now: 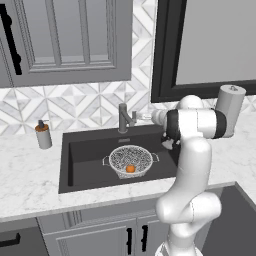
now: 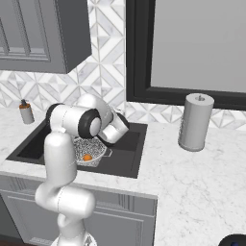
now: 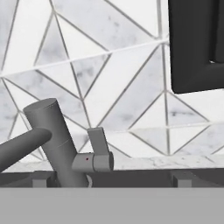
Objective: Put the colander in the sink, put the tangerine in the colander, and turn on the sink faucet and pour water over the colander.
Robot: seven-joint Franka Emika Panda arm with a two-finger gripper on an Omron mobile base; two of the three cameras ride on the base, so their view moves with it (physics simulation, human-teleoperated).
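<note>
Facing the sink faucet (image 3: 61,144) with my claw spread wide and empty, I am lined up on its side lever (image 3: 98,148), which stands up on the right of the post in my hand view – that is the part I must push to start the water. My gripper (image 1: 150,117) sits just right of the faucet, at the back edge of the sink (image 1: 70,165), though the fingertips themselves are hard to make out, so I think there is a gap between them and the lever. The colander (image 1: 130,161) rests on the sink floor, roughly mid-basin and out in front of the spout, placed so the stream should fall into it. The tangerine (image 1: 130,169) lies inside it, near its front wall – two steps look done, and the water remains
</note>
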